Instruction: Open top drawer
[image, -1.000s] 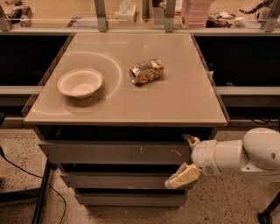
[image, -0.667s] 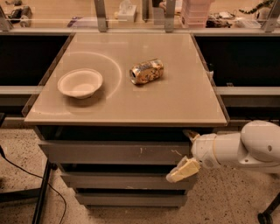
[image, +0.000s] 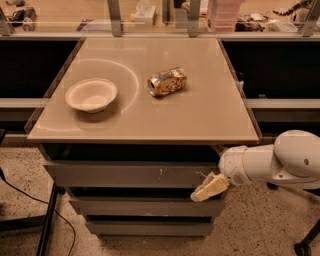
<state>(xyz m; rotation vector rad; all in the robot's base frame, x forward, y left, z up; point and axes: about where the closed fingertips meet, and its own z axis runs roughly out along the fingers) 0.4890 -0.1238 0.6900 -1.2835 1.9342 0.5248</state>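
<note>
The gripper (image: 212, 170) sits at the three-o'clock end of the top drawer (image: 125, 175), jaws spread wide. A crushed can (image: 167, 81) lies at two o'clock from the bowl (image: 91, 95).

Warm-lit workspace with a beige-topped cabinet (image: 200, 115) standing on a speckled floor (image: 260, 225).

Beyond the top's far edge, metal posts (image: 114, 17) rise in front of a cluttered shelf with a tissue box (image: 142, 15). Dark recesses (image: 30, 65) open past the left and right edges, each with a pale ledge beneath it. A black cable (image: 30, 200) trails over the floor near the front left corner, beside a black stand leg (image: 47, 220). A caster (image: 301, 247) shows at bottom right. The gripper (image: 212, 185) is just below the front right corner.
</note>
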